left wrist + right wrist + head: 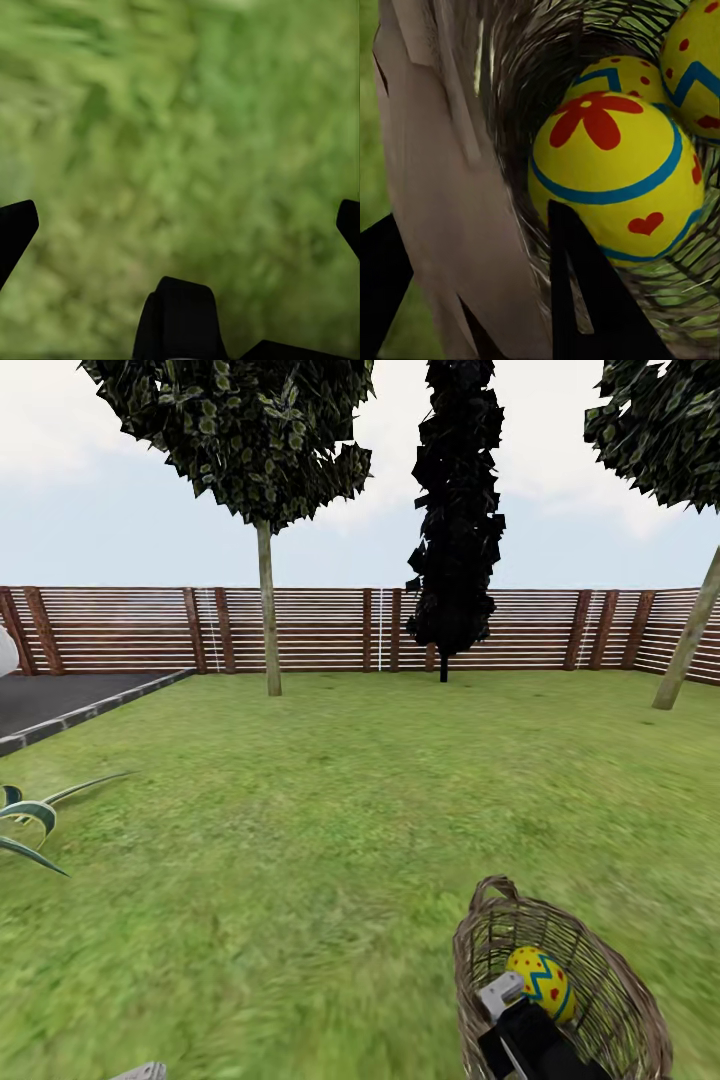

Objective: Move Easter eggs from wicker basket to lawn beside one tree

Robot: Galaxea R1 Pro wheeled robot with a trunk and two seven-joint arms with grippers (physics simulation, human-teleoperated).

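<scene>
Down inside the wicker basket (560, 980) on the lawn (300, 880) we see our right gripper (472, 300), its jaws straddling the basket's pale rim (450, 187): one finger outside over grass, the other inside, just beside the nearest Easter egg (615, 180). Two more eggs (619, 79) (697, 67) lie beyond it. We cannot tell whether the jaws grip the rim. Our left gripper (180, 225) hangs spread wide over bare grass, holding nothing. A thin-trunked tree (266, 600) stands far ahead.
</scene>
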